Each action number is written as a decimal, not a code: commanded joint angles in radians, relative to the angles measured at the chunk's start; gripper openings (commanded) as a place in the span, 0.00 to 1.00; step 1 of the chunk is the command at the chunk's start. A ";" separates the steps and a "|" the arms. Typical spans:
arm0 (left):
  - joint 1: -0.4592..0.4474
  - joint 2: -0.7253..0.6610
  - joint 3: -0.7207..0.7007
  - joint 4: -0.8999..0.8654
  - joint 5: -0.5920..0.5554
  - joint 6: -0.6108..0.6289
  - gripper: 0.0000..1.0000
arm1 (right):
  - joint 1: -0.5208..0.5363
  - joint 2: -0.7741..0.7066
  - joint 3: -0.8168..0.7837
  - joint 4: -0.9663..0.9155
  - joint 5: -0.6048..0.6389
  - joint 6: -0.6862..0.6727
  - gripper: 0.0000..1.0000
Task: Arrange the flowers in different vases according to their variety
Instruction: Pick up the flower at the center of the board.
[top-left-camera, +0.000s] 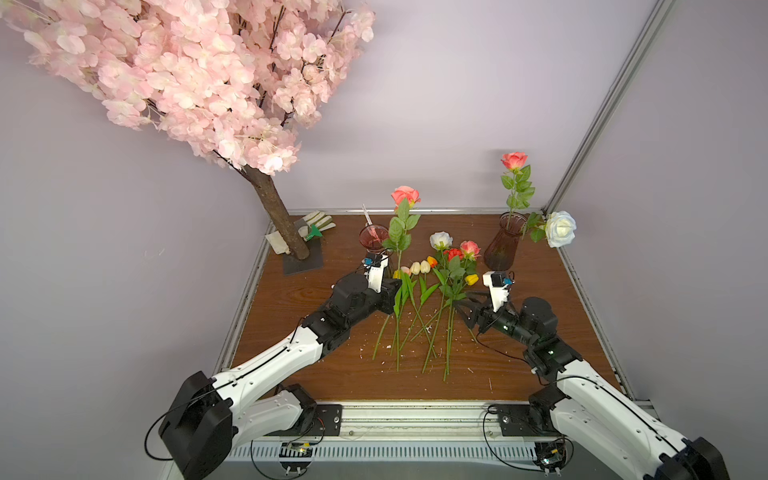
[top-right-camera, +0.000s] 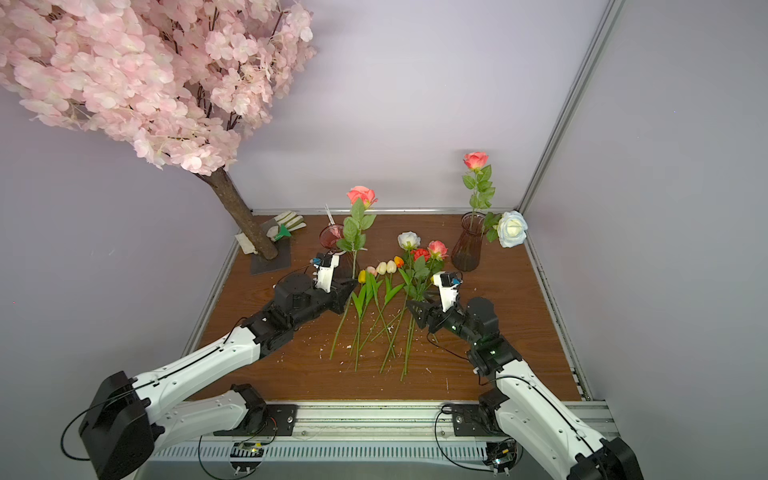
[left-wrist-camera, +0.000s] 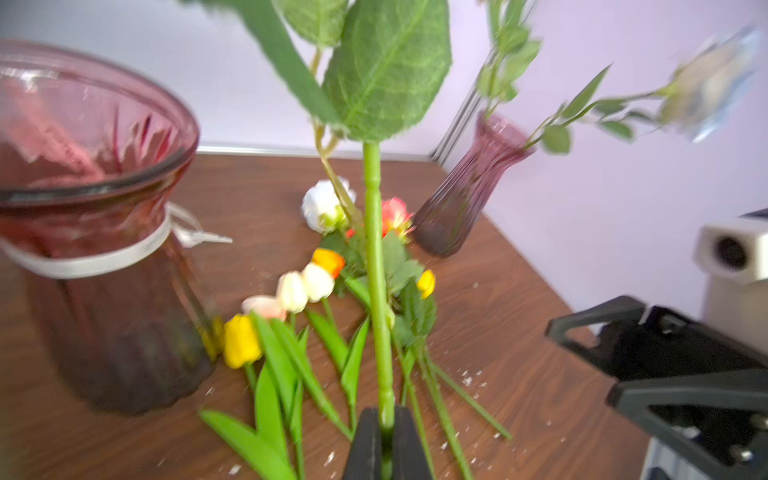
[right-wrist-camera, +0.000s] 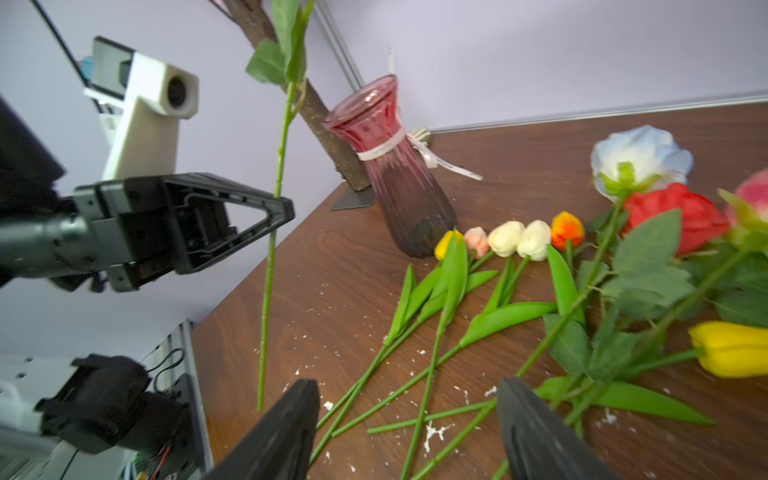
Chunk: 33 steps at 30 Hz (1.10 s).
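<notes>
L arm (top-left-camera: 266, 365) / R arm (top-left-camera: 598, 399): white shells, blk joints, blk ext. cables | wrist cams (right-wrist-camera: 162, 99): white, blue tab | L gripper (left-wrist-camera: 386, 417) / R gripper (right-wrist-camera: 409, 390): blk

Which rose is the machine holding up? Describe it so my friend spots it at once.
Find the big pink blossom tree at the back left; right of its trunk stands a ribboned vase. Just in front, the left gripper pinches a coral-pink rose upright by its stem. It alone neither lies on the table nor sits in a vase.

Loose flowers (top-left-camera: 453, 270) clutter the middle of the table (top-left-camera: 332, 374).
</notes>
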 joint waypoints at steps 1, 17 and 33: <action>0.008 0.009 -0.021 0.287 0.126 -0.082 0.00 | 0.000 0.033 0.035 0.172 -0.144 0.052 0.67; -0.050 0.195 0.023 0.496 0.306 0.051 0.00 | 0.002 0.271 0.365 0.183 -0.268 0.148 0.48; -0.053 0.208 0.028 0.509 0.341 0.073 0.00 | 0.058 0.380 0.426 0.172 -0.288 0.112 0.38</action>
